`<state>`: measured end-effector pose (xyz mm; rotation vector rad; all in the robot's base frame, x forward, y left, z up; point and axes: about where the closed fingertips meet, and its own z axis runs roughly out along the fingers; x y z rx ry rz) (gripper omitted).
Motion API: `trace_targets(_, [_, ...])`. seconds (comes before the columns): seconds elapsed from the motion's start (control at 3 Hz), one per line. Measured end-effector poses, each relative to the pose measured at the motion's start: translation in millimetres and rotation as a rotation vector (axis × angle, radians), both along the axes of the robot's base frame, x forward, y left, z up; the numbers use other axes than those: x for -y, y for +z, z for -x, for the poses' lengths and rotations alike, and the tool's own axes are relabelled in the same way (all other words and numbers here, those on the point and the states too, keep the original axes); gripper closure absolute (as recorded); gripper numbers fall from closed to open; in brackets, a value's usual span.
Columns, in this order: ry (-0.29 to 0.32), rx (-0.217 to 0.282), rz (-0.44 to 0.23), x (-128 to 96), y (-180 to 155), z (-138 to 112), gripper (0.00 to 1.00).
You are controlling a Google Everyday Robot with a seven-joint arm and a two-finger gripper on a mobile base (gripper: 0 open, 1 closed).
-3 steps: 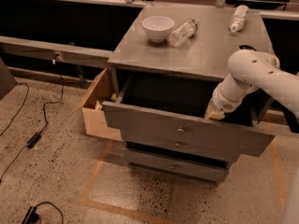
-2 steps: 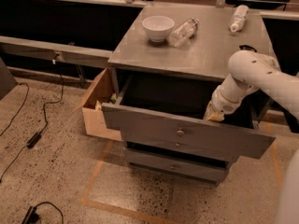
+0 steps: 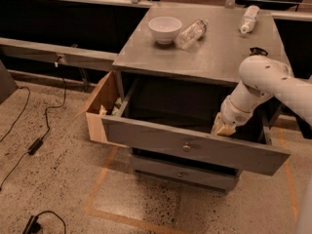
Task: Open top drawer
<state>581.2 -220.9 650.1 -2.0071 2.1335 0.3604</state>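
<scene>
The top drawer (image 3: 146,135) is a wide grey drawer with a flat front and a small round metal knob (image 3: 186,147) at its centre. It stands pulled far out of the grey cabinet (image 3: 209,57), and its dark inside shows. My white arm (image 3: 265,79) reaches down from the right. My gripper (image 3: 222,127) sits just behind the top edge of the drawer front, right of the knob, partly inside the drawer. A shallower grey drawer (image 3: 183,172) with a similar knob is slightly open below.
A white bowl (image 3: 165,29) and two lying plastic bottles (image 3: 191,33) (image 3: 249,17) rest on the cabinet top. An open cardboard box (image 3: 101,108) stands on the floor against the cabinet's left side. Black cables (image 3: 34,145) lie on the speckled floor at left.
The drawer front has come a little further out toward the camera, with the gripper staying at its top edge.
</scene>
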Motion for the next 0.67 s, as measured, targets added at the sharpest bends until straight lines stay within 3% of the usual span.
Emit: trace_targets(0.67, [0.044, -0.113, -0.041, -14, -5, 73, 1.00])
